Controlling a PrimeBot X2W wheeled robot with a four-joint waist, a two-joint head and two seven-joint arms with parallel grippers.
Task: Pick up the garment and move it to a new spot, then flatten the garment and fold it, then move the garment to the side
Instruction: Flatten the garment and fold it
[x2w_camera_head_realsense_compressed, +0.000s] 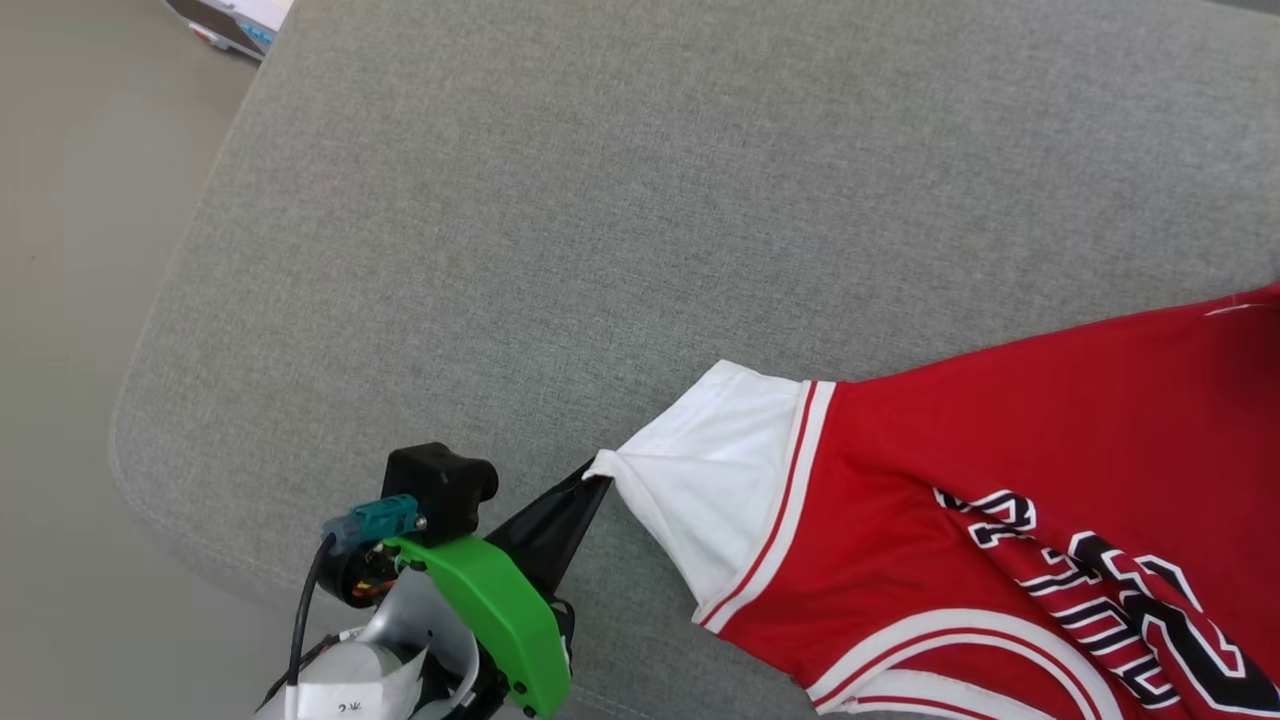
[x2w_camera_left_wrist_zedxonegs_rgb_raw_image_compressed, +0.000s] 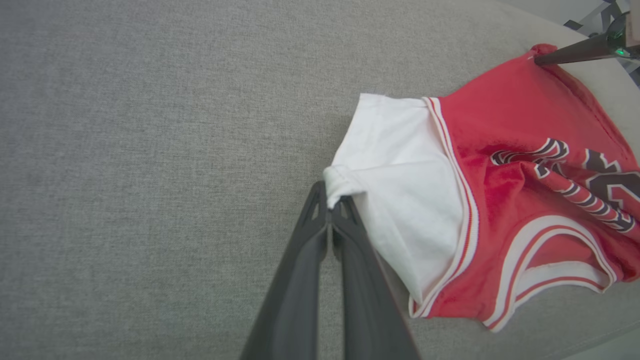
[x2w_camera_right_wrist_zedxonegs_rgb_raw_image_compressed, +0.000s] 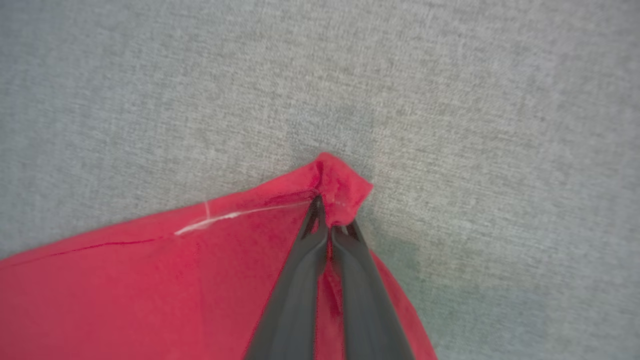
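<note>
Garment (x2w_camera_head_realsense_compressed: 1000, 470) is spread lettering-up on grey cushion (x2w_camera_head_realsense_compressed: 600, 200). Left pincer (x2w_camera_left_wrist_zedxonegs_rgb_raw_image_compressed: 334, 200) is clamped on the tip of the white sleeve (x2w_camera_left_wrist_zedxonegs_rgb_raw_image_compressed: 400, 190), right pincer (x2w_camera_right_wrist_zedxonegs_rgb_raw_image_compressed: 332, 222) on a red corner. Only thin bites are held, so either could be pulled free if the cloth is tensioned unevenly. With the cushion edge close, overhang is likely.

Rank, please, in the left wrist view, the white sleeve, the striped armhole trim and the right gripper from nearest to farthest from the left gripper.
1. White sleeve: pinched in the left gripper.
2. Striped armhole trim: right of the sleeve.
3. Right gripper: upper right, on the far corner of the garment.
</note>
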